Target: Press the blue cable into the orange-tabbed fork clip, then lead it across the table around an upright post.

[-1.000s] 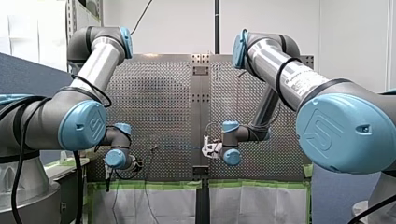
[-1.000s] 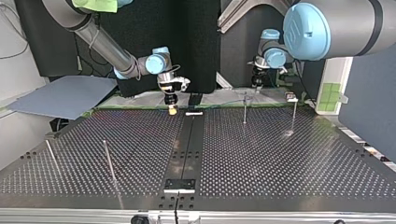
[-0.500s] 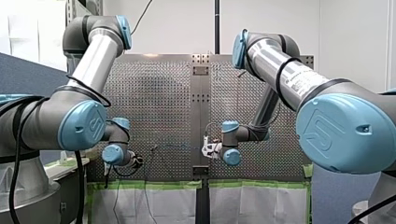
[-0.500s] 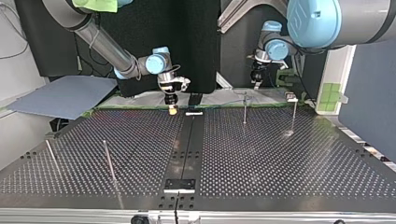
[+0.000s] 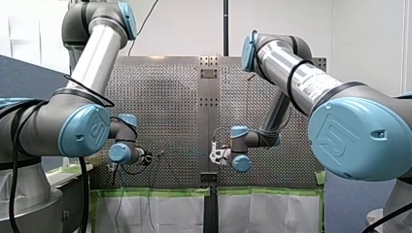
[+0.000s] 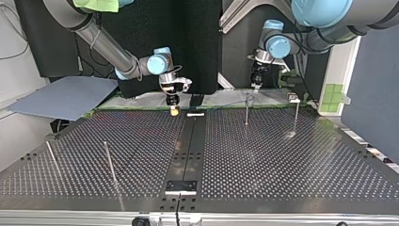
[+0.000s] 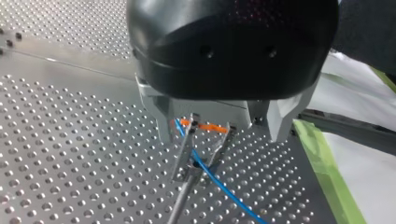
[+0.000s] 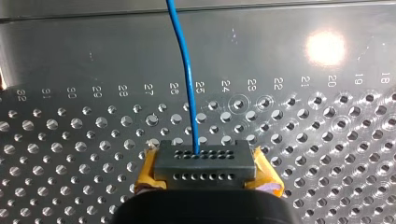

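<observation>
1. Right end effector point(image 8: 205, 175): yellow pads point(image 8: 145, 171) pressed tight on both sides of a grey block point(image 8: 205, 161) w/ two rows of small holes. The blue cable point(image 8: 184, 65) enters one hole, so the cable is pinched via that block.
2. Cable's long axis runs straight ahead from the block, away from the pads, w/ a slight bend, over the worktop point(image 8: 70, 60).
3. Worktop is a shiny metal sheet w/ regular round holes and engraved nos. along one row.
4. Left end effector point(image 7: 219, 135): black rounded body, pale metal fingers point(image 7: 156, 112) spread wide, gripping nothing.
5. Between those fingers stands the fork clip point(image 7: 188, 154): two thin metal prongs in a V, orange tabs point(image 7: 208, 127) at the tips, on a slim metal post point(image 7: 176, 207).
6. Cable sits between the prongs, low in the V, crossing at a slant. It touches neither finger.
7. Top view, near part: two thin leaning rods point(image 6: 109, 162) at left.
8. Top view, far edge: the clip's post is right of centre w/ the left end effector over it. A second upright rod point(image 6: 296, 115) stands further right. The right end effector is left of centre, tip down close to the worktop.
</observation>
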Robot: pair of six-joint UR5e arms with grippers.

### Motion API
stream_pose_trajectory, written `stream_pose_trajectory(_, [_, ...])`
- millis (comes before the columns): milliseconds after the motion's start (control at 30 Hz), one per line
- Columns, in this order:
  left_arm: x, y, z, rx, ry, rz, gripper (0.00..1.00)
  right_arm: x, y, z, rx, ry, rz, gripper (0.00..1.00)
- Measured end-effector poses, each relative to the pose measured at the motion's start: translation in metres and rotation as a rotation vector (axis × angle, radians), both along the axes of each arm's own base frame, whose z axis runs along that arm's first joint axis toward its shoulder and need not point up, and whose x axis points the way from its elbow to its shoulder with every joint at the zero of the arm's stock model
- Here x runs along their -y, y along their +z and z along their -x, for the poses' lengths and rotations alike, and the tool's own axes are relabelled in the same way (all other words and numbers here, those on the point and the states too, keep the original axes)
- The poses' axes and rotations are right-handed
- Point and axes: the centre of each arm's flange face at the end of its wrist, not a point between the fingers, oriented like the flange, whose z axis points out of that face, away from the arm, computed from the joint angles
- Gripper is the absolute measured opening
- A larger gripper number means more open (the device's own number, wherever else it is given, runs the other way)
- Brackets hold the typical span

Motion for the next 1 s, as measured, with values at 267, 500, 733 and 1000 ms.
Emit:
stream_pose_trajectory(267, [0.006,0.001,0.001,0.008,0.001,0.018,1.0,-0.001,0.0,-0.001,0.0,0.001,0.0,0.0])
stream_pose_trajectory(500, [0.011,0.002,0.002,0.018,0.0,0.035,1.0,0.0,0.0,0.0,0.0,0.001,0.0,0.0])
stream_pose_trajectory(733, [0.011,0.002,0.002,0.02,0.012,0.038,1.0,0.001,0.0,0.001,0.0,-0.001,0.0,0.0])
stream_pose_trajectory(1000, [0.01,0.002,0.002,0.019,0.025,0.04,1.0,0.001,-0.001,0.001,-0.002,-0.002,-0.004,0.0])
